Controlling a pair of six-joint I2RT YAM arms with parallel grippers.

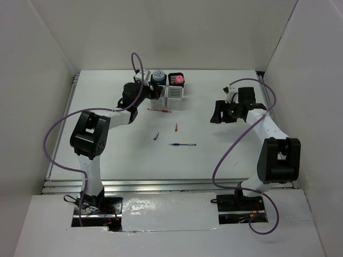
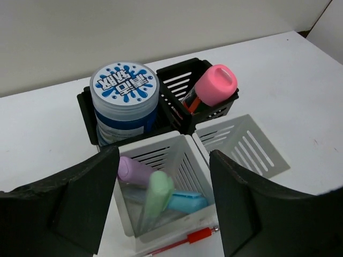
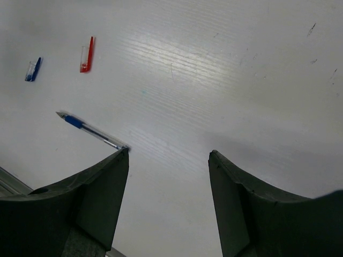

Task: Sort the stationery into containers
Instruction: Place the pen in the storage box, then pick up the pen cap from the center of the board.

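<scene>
Probably light, stiff and prone to rolling, the blue pen (image 3: 91,130) lay flat on the table (image 3: 241,80), best pinched mid-barrel; the right gripper (image 3: 169,155) hung nearby, jaws wide, empty; the left gripper (image 2: 164,155), jaws likewise apart, hovered over the white cup (image 2: 155,142) holding pastel sticks (image 2: 156,193); the red pen (image 2: 185,241) beside it was partly cut off.

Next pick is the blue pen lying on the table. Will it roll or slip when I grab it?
Likely light and stiff: the blue pen is a thin straight barrel. Round and flat on the smooth table, it may roll or skid if nudged. Its glossy clear shaft could slip when pinched.
</scene>
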